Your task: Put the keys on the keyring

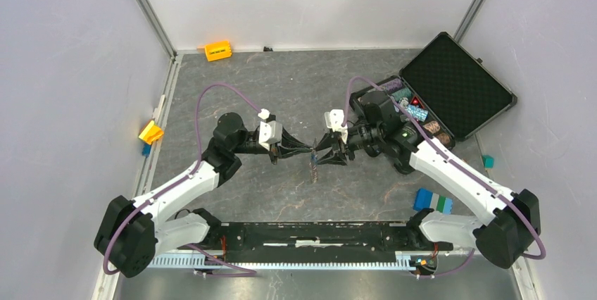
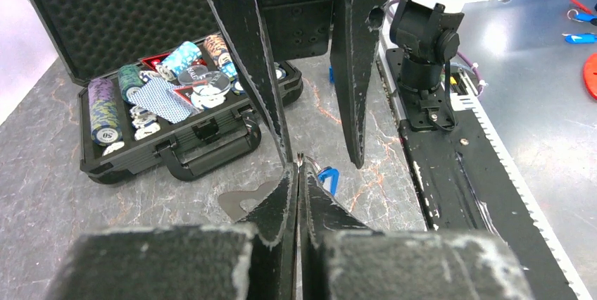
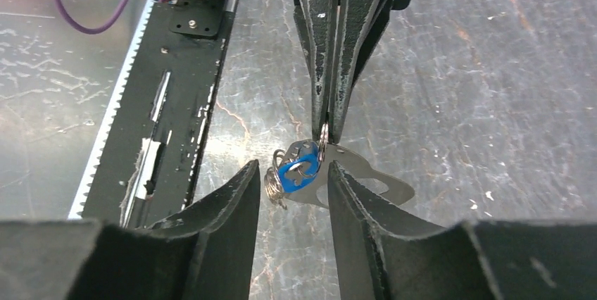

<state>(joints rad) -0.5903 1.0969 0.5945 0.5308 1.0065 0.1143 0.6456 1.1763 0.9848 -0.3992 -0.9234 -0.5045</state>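
Note:
My left gripper (image 1: 307, 148) is shut, its tips (image 2: 298, 167) pinching a thin silver keyring (image 3: 322, 139) above the table's middle. From the ring hang a blue-headed key (image 3: 296, 172), a cluster of smaller silver rings (image 3: 273, 186) and a flat grey metal key (image 3: 369, 177). The bunch (image 1: 313, 171) dangles well above the marble surface. My right gripper (image 1: 326, 155) is open and faces the left one. In the right wrist view its fingertips (image 3: 248, 191) stand on either side of the blue key without touching it. The blue key (image 2: 326, 177) and the grey key (image 2: 243, 201) also show in the left wrist view.
An open black case (image 1: 450, 82) of poker chips and cards (image 2: 169, 99) stands at the back right. An orange block (image 1: 218, 51) lies at the back wall, a yellow piece (image 1: 151, 132) at the left edge, a blue-green block (image 1: 433, 201) at the right front. The black base rail (image 1: 317, 233) runs along the near edge.

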